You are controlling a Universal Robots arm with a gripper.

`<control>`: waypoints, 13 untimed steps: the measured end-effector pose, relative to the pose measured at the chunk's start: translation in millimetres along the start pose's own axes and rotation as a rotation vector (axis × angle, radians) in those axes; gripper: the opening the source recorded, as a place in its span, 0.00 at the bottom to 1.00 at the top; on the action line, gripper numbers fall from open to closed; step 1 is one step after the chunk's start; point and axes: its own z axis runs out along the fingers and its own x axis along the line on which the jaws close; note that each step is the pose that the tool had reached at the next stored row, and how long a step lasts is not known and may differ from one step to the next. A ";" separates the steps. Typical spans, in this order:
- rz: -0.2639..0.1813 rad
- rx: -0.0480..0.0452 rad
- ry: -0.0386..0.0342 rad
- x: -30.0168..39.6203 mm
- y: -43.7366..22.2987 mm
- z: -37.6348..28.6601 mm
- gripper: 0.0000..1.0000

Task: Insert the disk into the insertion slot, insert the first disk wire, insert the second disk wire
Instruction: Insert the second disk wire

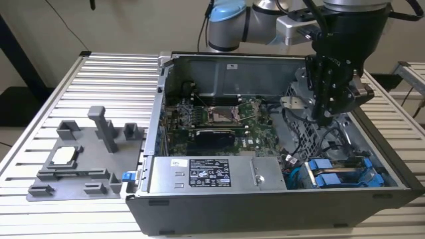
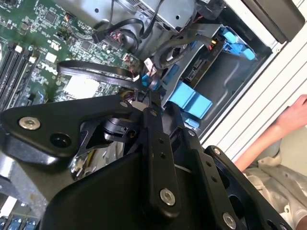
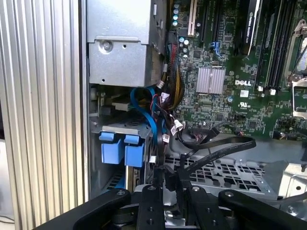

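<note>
While the hand, clamped on the end of a black wire, hung inside the open computer case above the drive cage, the disk sat slotted in the bay at the case's near corner, on the exterior view's right, beside a like blue carrier.

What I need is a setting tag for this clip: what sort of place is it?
Probably a robotics lab bench for computer assembly: an open computer case lies on a ribbed metal table, a robot arm reaches into it, and a grey parts tray sits beside the case.
</note>
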 end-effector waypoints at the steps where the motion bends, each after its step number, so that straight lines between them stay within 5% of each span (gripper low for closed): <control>1: 0.000 0.0000 0.0002 0.0 0.3 0.3 0.27; 13: 0.002 0.0171 0.0015 -0.8 5.2 4.0 0.27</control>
